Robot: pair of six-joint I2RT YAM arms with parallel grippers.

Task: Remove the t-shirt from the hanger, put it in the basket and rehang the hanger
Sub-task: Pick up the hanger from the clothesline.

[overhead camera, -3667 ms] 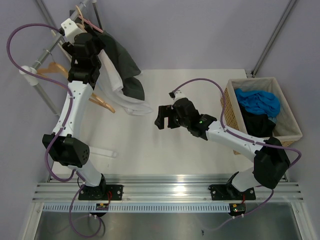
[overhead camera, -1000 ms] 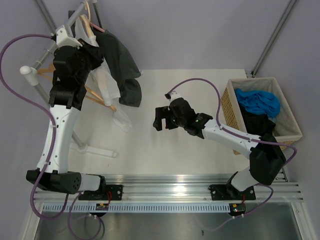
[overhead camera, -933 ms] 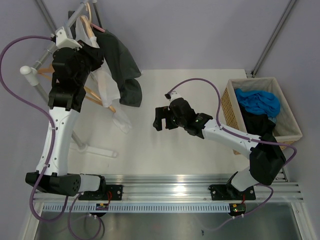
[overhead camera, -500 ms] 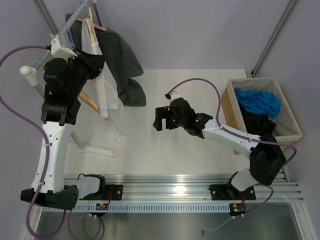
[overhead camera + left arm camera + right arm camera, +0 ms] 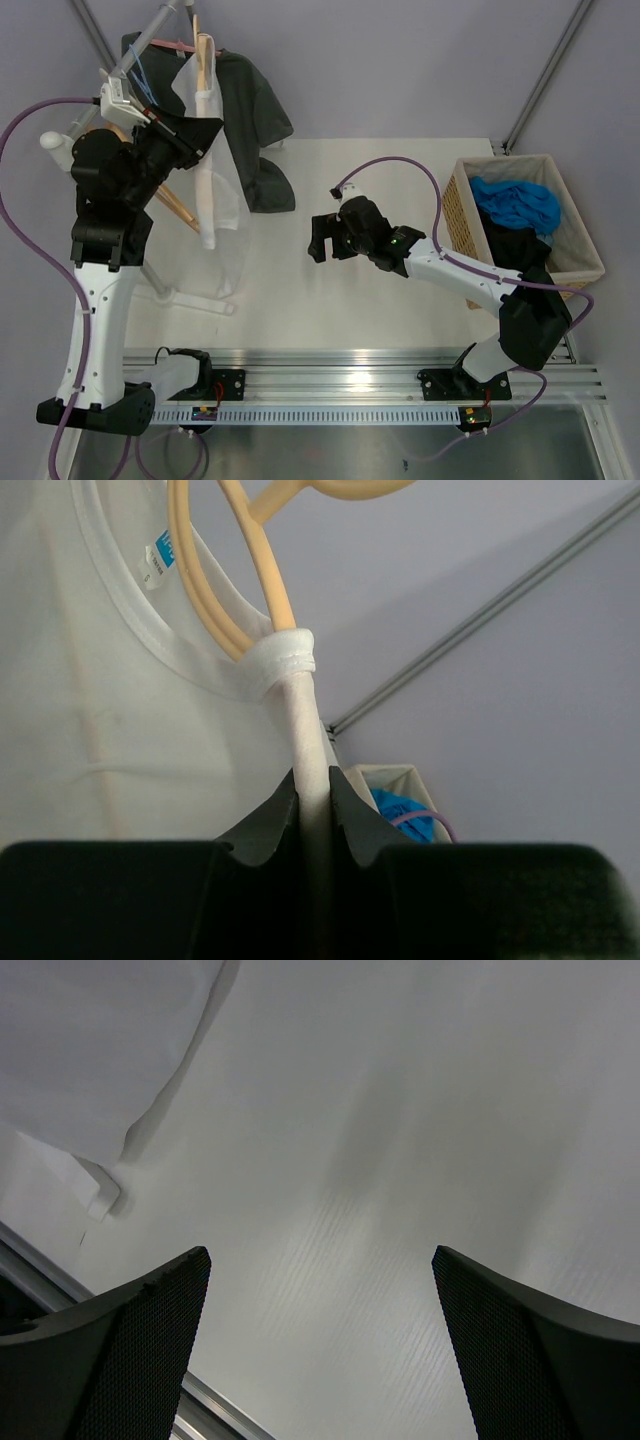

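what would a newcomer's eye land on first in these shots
The white t-shirt, dangling at upper left from a wooden hanger, with the left arm's fingers pinched shut on the hanger's arm inside it. Next, the wicker basket at the right edge holding a bright blue cloth, and the right arm's fingers spread wide over the table mid-scene.

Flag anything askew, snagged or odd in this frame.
The white t-shirt has its neckline bunched tight round one arm of the wooden hanger, which the left gripper pinches through the cloth. Nothing looks spilled or visibly torn.
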